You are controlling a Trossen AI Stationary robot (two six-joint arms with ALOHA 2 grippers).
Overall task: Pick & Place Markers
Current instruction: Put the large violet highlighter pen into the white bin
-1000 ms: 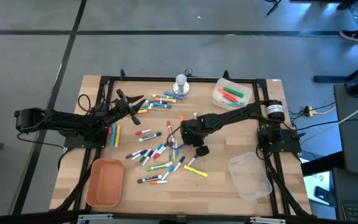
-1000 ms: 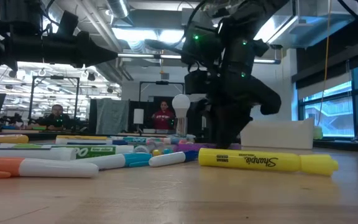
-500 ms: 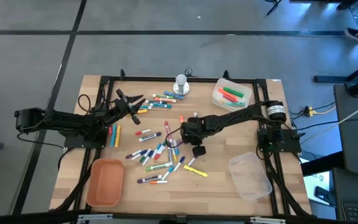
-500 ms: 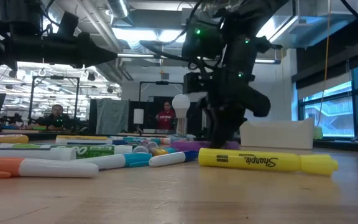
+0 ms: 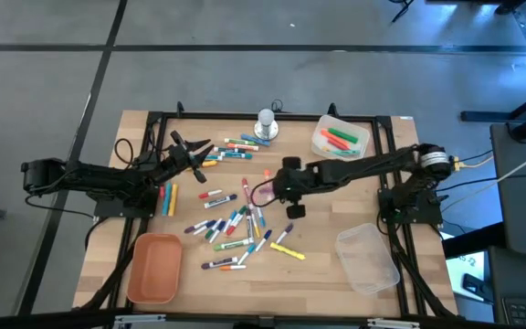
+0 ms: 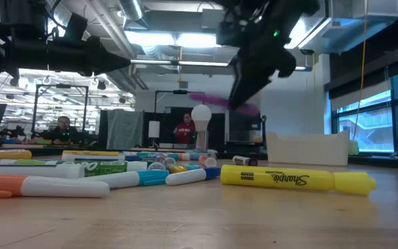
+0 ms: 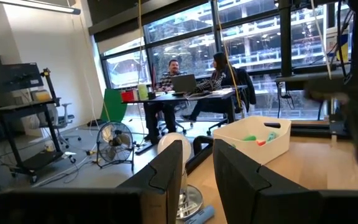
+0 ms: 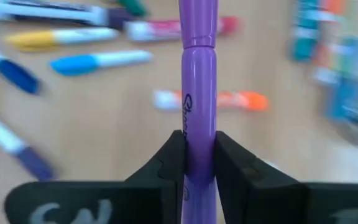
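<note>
The purple marker (image 8: 199, 93) is clamped between the right gripper (image 5: 265, 192)'s fingers, lifted clear of the scattered markers (image 5: 231, 227) at mid-table; its long axis lies crosswise to the fingers, sticking out on both sides; the white bin (image 5: 340, 138) that already holds markers lies toward the table's far right corner, probably the drop point, nearer this arm; the left gripper (image 5: 183, 146) waits by the far left edge, jaws partly apart, holding nothing.
</note>
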